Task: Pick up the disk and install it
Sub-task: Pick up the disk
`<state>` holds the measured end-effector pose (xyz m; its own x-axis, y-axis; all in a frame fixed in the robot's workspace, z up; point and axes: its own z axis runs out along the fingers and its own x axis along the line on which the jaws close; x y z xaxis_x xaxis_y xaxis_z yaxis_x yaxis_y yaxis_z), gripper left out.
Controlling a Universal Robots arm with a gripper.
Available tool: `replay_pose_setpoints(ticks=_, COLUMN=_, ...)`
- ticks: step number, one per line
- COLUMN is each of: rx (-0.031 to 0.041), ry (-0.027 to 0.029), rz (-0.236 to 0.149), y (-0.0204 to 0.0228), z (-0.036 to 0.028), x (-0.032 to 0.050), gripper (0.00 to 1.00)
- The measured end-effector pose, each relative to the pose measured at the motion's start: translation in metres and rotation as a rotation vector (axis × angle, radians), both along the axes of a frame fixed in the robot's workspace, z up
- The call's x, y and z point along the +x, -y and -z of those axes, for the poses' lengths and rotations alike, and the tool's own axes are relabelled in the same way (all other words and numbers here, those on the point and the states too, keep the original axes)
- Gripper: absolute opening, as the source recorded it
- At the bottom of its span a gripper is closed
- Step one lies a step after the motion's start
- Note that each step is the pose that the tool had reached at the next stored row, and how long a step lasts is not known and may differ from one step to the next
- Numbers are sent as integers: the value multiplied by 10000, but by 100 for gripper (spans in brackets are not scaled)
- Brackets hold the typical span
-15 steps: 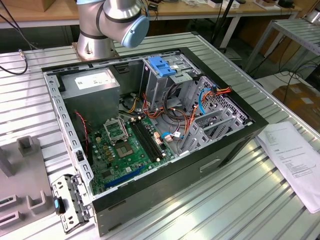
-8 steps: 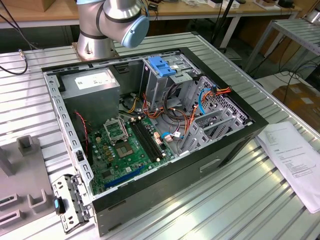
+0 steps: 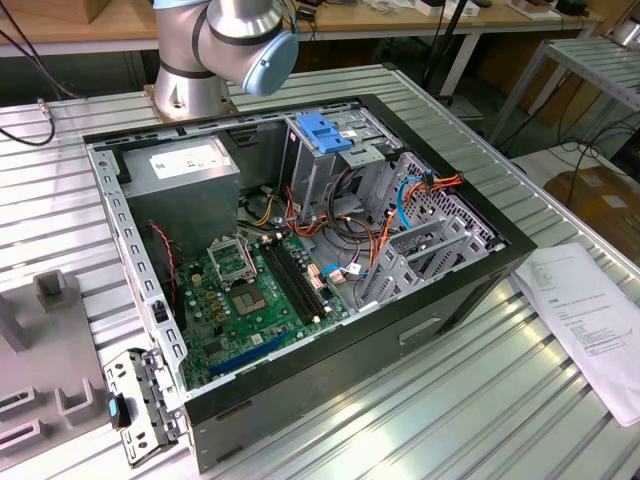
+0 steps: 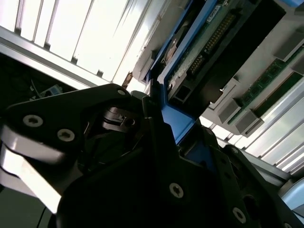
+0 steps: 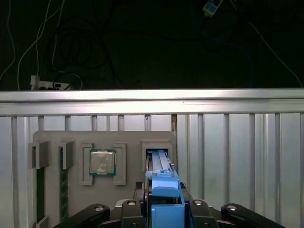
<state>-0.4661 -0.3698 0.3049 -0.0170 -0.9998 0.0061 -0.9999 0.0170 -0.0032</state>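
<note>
In both wrist views my gripper (image 5: pixel 164 202) is shut on the disk (image 5: pixel 160 164) by its bright blue carrier rail. The disk stands on edge, its lower end in a slot of the grey parts fixture (image 5: pixel 133 137). The second wrist view is close in on the gripper (image 4: pixel 164 121). Its black fingers (image 4: pixel 118 156) clasp the blue rail, and the disk's (image 4: pixel 209 42) green circuit board side runs away from them. In the exterior view the open computer case (image 3: pixel 480 215) lies on the table, and its grey drive cage (image 3: pixel 320 170) carries a blue handle.
The fixture also holds a processor chip (image 5: pixel 102 162) and memory sticks (image 5: pixel 62 190). A corner of the fixture (image 3: pixel 50 350) lies at the exterior view's left. The arm's base (image 3: pixel 215 50) stands behind the case. A paper sheet (image 3: pixel 590 310) lies at the exterior view's right.
</note>
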Motion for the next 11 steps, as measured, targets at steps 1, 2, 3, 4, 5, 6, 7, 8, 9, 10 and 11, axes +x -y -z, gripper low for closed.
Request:
replay_pose_setpoints(ticks=1, rx=1, ry=2, rz=0, y=0, z=-15, x=0, gripper=37)
replay_pose_setpoints(ticks=2, rx=1, ry=1, rz=0, y=0, z=-33, x=0, gripper=37)
replay_pose_setpoints(ticks=3, rx=1, ry=1, rz=0, y=0, z=-49, x=0, gripper=37)
replay_pose_setpoints(ticks=4, rx=0, ry=1, rz=0, y=0, z=-68, x=0, gripper=37)
replay_pose_setpoints(ticks=5, rx=0, ry=1, rz=0, y=0, z=-86, x=0, gripper=37)
replay_pose_setpoints(ticks=6, rx=0, ry=0, rz=0, y=0, z=-116, x=0, gripper=37)
replay_pose_setpoints(ticks=7, rx=0, ry=0, rz=0, y=0, z=-136, x=0, gripper=37)
replay_pose_setpoints(ticks=8, rx=1, ry=2, rz=0, y=0, z=-164, x=0, gripper=37)
replay_pose_setpoints(ticks=9, rx=0, ry=0, rz=0, y=0, z=-188, x=0, gripper=37)
replay_pose_setpoints(ticks=10, rx=0, ry=1, rz=0, y=0, z=-232, x=0, gripper=37)
replay_pose_setpoints(ticks=11, rx=0, ry=1, rz=0, y=0, z=-264, x=0, gripper=37)
